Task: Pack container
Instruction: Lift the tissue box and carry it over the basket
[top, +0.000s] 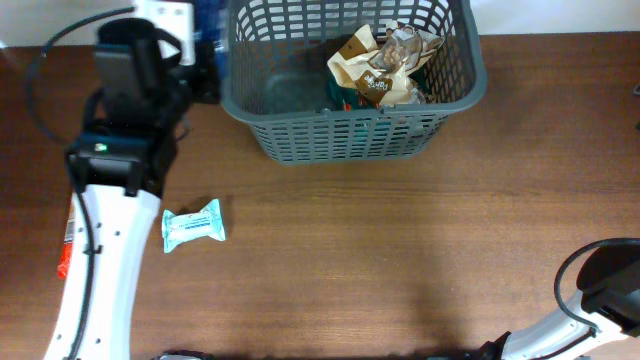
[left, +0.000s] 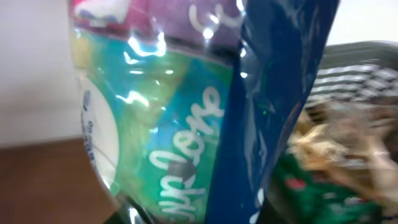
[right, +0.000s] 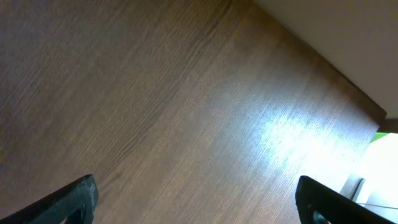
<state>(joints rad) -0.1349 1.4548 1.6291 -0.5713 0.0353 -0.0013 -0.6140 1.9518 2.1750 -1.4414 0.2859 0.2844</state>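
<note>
The dark grey slotted basket (top: 350, 135) stands at the back centre. It holds crumpled tan packets (top: 385, 62) and a green one. My left gripper (top: 203, 62) is just outside the basket's left wall, shut on a glossy blue, teal and purple packet (left: 186, 118) that fills the left wrist view. The basket rim (left: 360, 53) and its packets show to the right there. A blue edge of the held packet (top: 208, 22) shows overhead. A teal packet (top: 193, 226) lies on the table beside the left arm. My right gripper (right: 199, 202) is open and empty over bare wood.
A red and white packet (top: 66, 240) lies at the table's left edge, partly under the left arm. The right arm is at the front right corner.
</note>
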